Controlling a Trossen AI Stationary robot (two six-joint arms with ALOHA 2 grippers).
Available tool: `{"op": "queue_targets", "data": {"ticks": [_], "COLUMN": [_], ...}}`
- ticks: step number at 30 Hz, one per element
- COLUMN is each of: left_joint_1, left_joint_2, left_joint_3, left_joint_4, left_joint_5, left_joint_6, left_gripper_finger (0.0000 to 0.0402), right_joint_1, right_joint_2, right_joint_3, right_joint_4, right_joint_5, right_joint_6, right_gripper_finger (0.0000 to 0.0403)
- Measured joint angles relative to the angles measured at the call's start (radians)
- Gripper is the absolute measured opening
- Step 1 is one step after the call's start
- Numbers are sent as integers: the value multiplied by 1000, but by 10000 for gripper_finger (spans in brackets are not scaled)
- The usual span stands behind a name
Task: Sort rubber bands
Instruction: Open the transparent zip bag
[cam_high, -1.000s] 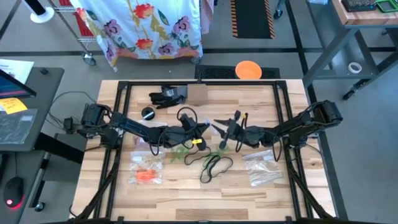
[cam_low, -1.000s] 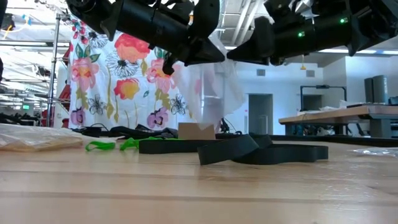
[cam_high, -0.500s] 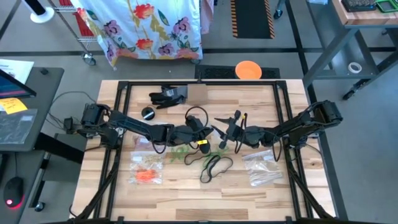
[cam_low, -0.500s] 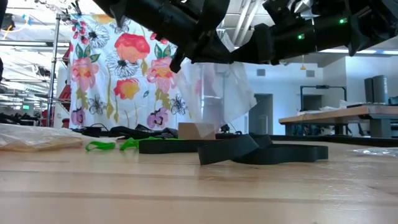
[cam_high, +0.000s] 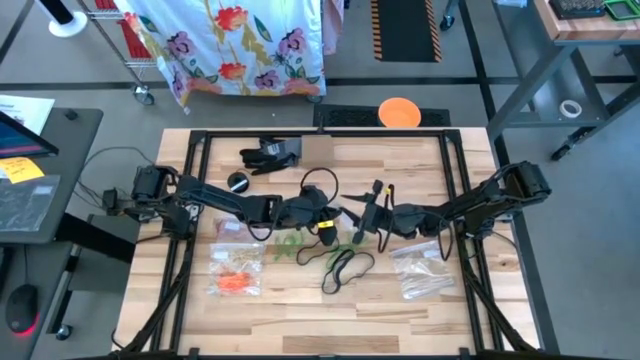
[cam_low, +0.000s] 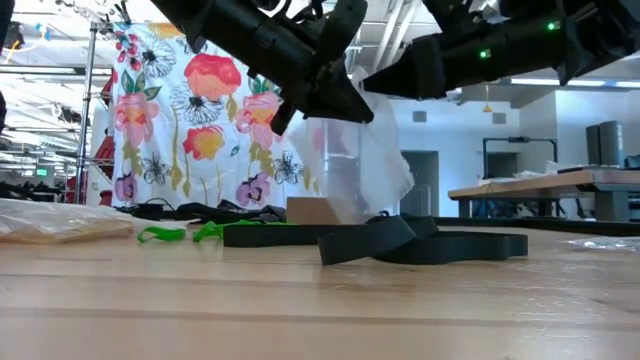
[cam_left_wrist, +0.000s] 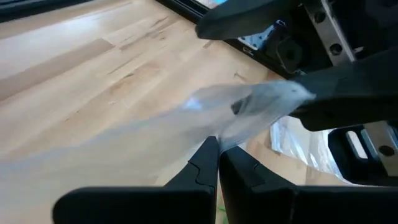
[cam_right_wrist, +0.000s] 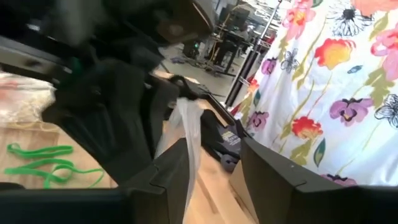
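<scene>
Wood bench (cam_high: 300, 305), framed by black rails. Behind it, floral cloth (cam_high: 240, 45) on a rack.

Left arm (cam_high: 220, 203): reaches in from the left edge to bench centre. Right arm (cam_high: 460, 208): reaches in from the right edge to the same spot, nose to nose with the left.

Clear bag (cam_low: 355, 170): hangs in the air between the two arms, lower end down near the black bands. Two more bags flat on the left front of the bench, one (cam_high: 235, 282) with orange bands inside; another bag (cam_high: 420, 270) flat on the right front.

Left end effector (cam_left_wrist: 217, 146): clenched on the hanging bag's upper edge, fingers pressed together with the film pinched between them. Sits above bench centre (cam_high: 328, 216).

Right end effector (cam_right_wrist: 214, 158): partly open, fingers closing, with the bag's edge hanging in the gap close to one finger. Hovers just beside the left one (cam_high: 360, 224).

Loose bands on the bench, below and in front of the end effectors: black loops (cam_high: 345, 265) just front of centre, overlapping; green loops (cam_high: 290, 245) just left of them. Green ones (cam_low: 160, 234) lie flat in the low view too.
</scene>
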Motion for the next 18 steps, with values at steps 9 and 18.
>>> {"op": "queue_targets", "data": {"ticks": [9, 18], "left_joint_1": [0, -1], "left_joint_2": [2, 2], "left_joint_3": [0, -2], "left_joint_4": [-2, -48], "left_joint_5": [69, 109], "left_joint_6": [-4, -34], "left_gripper_finger": [0, 0], "right_joint_1": [5, 4], "right_joint_2": [37, 138], "right_joint_3": [77, 140], "right_joint_4": [-128, -135], "right_joint_5": [5, 53], "right_joint_6": [-25, -96], "right_gripper_finger": [136, 119]}}
